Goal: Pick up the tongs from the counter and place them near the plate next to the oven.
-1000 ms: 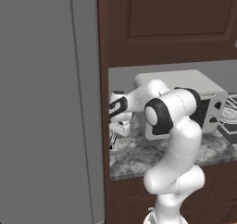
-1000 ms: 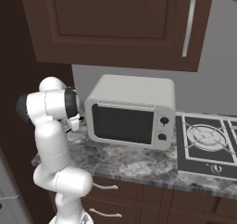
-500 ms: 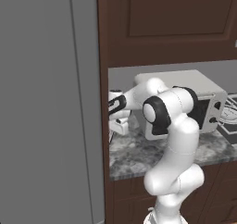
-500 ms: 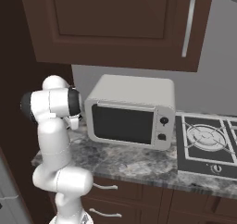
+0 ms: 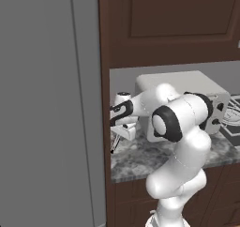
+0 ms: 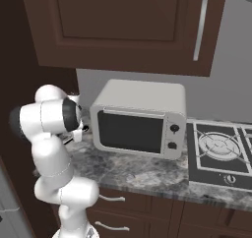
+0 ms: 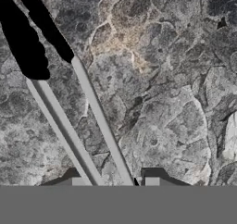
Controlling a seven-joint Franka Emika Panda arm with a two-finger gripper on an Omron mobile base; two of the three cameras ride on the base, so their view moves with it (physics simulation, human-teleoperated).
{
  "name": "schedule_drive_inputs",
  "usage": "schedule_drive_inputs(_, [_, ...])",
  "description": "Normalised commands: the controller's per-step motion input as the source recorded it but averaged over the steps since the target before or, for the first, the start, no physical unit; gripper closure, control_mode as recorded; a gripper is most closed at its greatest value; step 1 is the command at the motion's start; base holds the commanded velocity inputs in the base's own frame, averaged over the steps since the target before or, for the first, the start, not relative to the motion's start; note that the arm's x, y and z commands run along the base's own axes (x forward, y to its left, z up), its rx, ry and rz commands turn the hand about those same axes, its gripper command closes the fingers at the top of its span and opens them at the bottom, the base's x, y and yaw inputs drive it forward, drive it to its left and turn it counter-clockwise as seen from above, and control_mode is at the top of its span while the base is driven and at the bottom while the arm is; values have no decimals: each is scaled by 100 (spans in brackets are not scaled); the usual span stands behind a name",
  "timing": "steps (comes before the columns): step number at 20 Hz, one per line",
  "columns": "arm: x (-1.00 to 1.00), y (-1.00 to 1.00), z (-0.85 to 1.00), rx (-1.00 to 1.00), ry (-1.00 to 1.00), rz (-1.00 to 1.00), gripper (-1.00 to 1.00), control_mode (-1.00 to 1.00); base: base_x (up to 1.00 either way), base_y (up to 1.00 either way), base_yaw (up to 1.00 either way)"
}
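1. Gripper (image 7: 112, 183) is closed around the handle end of the slim silvery-white metal tongs with black tips (image 7: 88, 121); in the hand view the two small dark finger tips (image 7: 152, 180) sit either side of the two arms, which run up and away to the dark tips at the upper left.

2. Tongs are judged to be lifted: in the left base view the gripper (image 5: 123, 127) is seen above the grey marbled stone counter (image 5: 140, 158), with the tongs (image 5: 116, 143) hanging slantwise below it, tips down toward the counter's left end. Whether the tips touch the stone cannot be told.

3. Progress, as judged: the pick-up is done, or all but done. Carrying and placing remain. No plate is in sight.

4. Look of the tongs: two thin, flat, pale metal strips, close together at the gripper and spreading slightly toward the tips; the tips are broad, rounded and matte black. One tip is cut off by the frame's upper-left corner.

5. Surroundings: the white arm (image 6: 49, 129) is folded at the counter's left end, beside a boxy light-grey oven (image 6: 140, 119). A black stovetop with grey grates (image 6: 221, 151) lies to the oven's right. Dark brown wooden cabinets (image 6: 128, 25) hang above.

6. Remaining travel cannot be told, the plate being out of sight.
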Motion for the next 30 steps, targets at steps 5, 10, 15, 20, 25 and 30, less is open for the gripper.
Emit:
schedule_drive_inputs(5, [-47, -11, 59, 3, 0, 0, 100, -100, 0, 0, 0])
schedule_drive_inputs(10, [-59, -12, 60, -1, -9, 13, 100, -100, 0, 0, 0])
schedule_drive_inputs(15, [-60, -19, 58, -4, -14, 20, 100, -100, 0, 0, 0])
schedule_drive_inputs(20, [-60, -32, 40, 0, -3, 10, 100, -100, 0, 0, 0])
schedule_drive_inputs(25, [-61, -38, 35, 0, 0, 6, 100, -100, 0, 0, 0])
schedule_drive_inputs(30, [-49, -22, 42, 0, 0, 2, 100, -100, 0, 0, 0])
